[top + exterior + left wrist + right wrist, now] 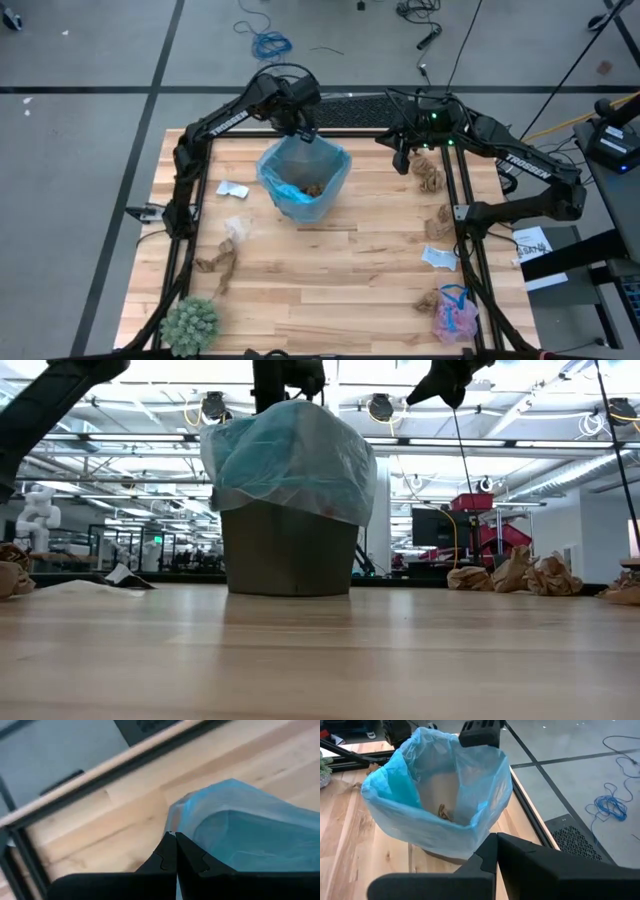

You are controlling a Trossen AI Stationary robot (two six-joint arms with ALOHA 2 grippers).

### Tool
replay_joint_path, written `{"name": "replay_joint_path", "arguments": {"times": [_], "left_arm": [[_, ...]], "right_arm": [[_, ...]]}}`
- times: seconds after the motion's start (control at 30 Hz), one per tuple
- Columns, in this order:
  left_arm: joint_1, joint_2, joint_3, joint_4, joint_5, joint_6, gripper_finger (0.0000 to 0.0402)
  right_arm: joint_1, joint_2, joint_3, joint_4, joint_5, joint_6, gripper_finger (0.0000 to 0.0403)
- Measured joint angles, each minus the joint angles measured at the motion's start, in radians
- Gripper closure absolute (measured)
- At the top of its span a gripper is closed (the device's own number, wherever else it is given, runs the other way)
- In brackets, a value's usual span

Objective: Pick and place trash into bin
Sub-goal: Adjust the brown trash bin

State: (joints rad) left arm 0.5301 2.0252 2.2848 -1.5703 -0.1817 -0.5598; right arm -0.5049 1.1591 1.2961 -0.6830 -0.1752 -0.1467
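The bin (305, 180), a dark wastebasket lined with a light-blue bag (440, 795), stands at the table's far middle with a brown wad (444, 812) inside. My left gripper (175, 836) is shut and empty, pointing down over the bin's far rim (303, 135). My right gripper (496, 836) is shut and empty. It hangs high to the bin's right (401, 160), slanting toward it. Trash lies on the table: brown paper wads (430, 172) (440, 222) (218, 262), white bits (232, 190) (438, 257) and a pink mesh puff (453, 315). My left gripper's shut fingertips (167, 845) stand right at the bag's far rim (190, 807), coming from above. I cannot tell whether they touch the plastic.
A round green spiky plant (190, 322) sits at the near left corner. Dark frame rails (465, 240) run along the table's left, right and far sides. Bare wood lies between the bin and the near edge.
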Motion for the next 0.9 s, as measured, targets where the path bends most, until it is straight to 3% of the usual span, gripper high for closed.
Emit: {"name": "replay_joint_path", "arguments": {"times": [0.2, 0.6, 0.73, 0.9], "left_arm": [[-0.021, 0.009, 0.0, 0.002, 0.14, -0.01, 0.0402], [-0.127, 0.018, 0.0, 0.261, 0.242, -0.006, 0.0402], [-0.155, 0.007, 0.011, 0.245, 0.227, 0.017, 0.0402], [-0.12, -0.043, 0.038, 0.177, 0.064, 0.025, 0.0402]], "right_arm": [[0.0, 0.0, 0.0, 0.0, 0.0, -0.003, 0.0403], [0.0, 0.0, 0.0, 0.001, 0.0, -0.023, 0.0403], [0.0, 0.0, 0.0, 0.001, 0.0, -0.021, 0.0403], [0.0, 0.0, 0.0, -0.001, 0.0, -0.016, 0.0403]]}}
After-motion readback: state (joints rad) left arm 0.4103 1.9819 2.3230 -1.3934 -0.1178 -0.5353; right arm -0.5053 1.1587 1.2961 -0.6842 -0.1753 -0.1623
